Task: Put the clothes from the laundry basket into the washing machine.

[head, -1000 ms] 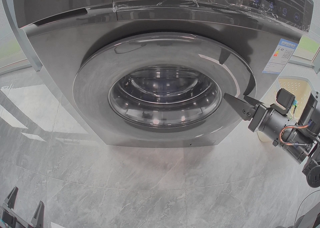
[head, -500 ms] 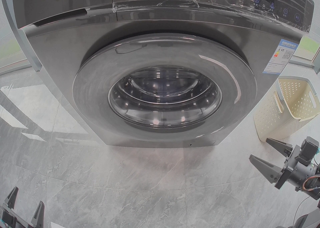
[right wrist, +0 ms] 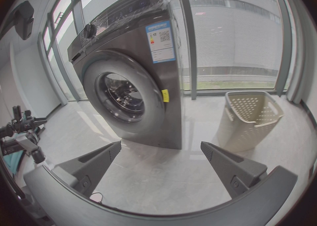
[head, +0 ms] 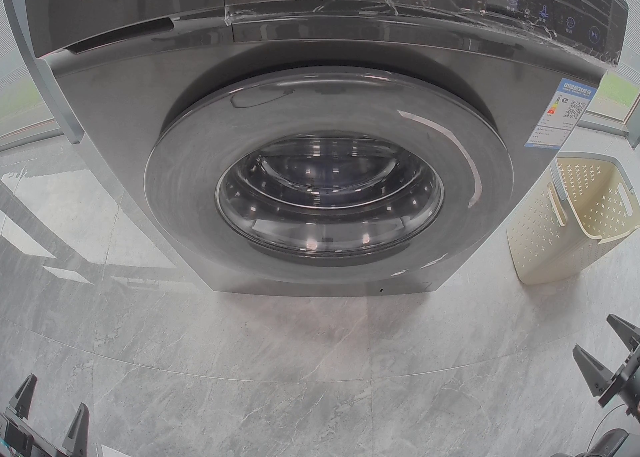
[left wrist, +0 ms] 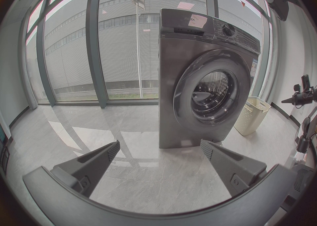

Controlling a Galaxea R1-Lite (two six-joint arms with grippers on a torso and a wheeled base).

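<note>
Left claw point(head: 55, 391) and right claw point(head: 593, 335) both released, empty.
Washing machine door point(head: 200, 171) shut, laundry basket point(head: 537, 245) looks empty: loading judged complete; stay clear.

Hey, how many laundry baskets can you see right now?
1. The laundry basket stands on the floor to the right of the washing machine, close beside it. Another could be hidden behind the machine.

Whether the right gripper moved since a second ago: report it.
Yes. The right gripper withdrew from the rim of the washing machine door, down past the laundry basket.
</note>
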